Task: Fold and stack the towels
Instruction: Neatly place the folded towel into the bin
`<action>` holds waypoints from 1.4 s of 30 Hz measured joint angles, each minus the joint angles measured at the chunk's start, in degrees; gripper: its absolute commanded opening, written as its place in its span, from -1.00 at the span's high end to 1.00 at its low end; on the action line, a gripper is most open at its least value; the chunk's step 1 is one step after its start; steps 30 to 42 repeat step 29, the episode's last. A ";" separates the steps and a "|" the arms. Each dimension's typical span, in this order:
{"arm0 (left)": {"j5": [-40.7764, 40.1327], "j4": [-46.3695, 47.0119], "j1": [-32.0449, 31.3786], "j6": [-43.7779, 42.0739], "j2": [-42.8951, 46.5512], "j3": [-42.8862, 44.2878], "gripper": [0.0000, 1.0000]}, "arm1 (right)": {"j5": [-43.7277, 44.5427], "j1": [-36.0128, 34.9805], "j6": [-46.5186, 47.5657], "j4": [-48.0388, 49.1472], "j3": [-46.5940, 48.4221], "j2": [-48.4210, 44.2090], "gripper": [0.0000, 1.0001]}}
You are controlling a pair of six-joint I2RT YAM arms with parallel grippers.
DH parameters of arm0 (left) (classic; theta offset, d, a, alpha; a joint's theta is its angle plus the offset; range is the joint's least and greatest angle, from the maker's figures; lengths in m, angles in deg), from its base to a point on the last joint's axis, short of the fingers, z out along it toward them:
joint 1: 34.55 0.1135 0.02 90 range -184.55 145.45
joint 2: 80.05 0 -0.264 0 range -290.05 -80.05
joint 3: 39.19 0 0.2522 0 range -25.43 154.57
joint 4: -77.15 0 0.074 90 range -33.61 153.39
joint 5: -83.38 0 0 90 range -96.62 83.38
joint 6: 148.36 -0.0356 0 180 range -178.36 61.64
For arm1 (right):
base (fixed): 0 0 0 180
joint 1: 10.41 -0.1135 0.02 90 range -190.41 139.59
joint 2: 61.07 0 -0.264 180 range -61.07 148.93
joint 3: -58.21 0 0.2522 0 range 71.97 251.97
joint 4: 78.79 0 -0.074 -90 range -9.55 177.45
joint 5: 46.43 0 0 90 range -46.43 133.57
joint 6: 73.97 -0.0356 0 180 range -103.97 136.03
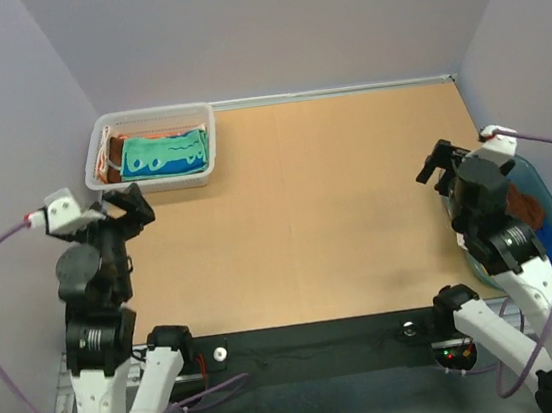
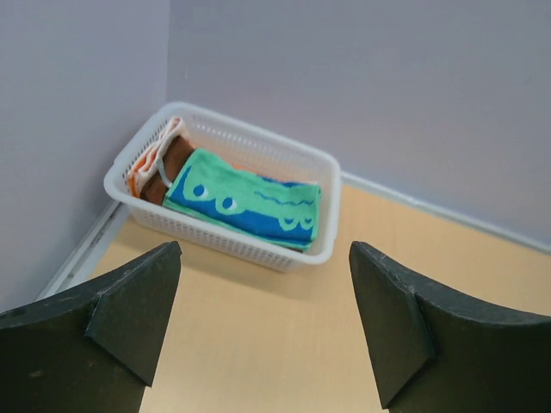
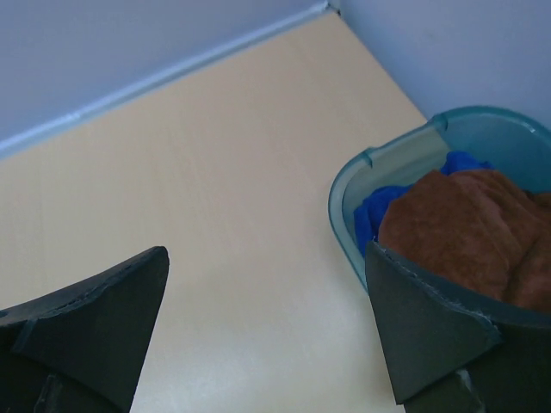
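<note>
Folded towels lie stacked in the white mesh basket [image 1: 209, 134] at the table's far left corner. A green-and-blue towel [image 1: 164, 155] is on top, with an orange one [image 1: 108, 154] showing beneath. The left wrist view shows that green-blue towel [image 2: 250, 202], a brown towel [image 2: 175, 162] and an orange edge [image 2: 135, 183] under it. My left gripper [image 1: 125, 207] hovers just in front of the basket, open and holding nothing [image 2: 265, 288]. My right gripper [image 1: 445, 168] is open and holding nothing [image 3: 267, 258] beside the tub, where a crumpled brown towel [image 3: 465, 232] lies over a blue one [image 3: 379, 211].
The translucent blue-green tub [image 1: 549, 195] sits at the table's right edge, partly under my right arm. Purple-grey walls close in the left, back and right sides. Bare wooden tabletop [image 1: 317, 211] lies between basket and tub.
</note>
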 measured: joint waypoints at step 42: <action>-9.53 2.32 -0.66 11.19 26.08 -20.31 -0.83 | 0.37 0.00 5.75 4.70 -16.68 -34.73 -1.00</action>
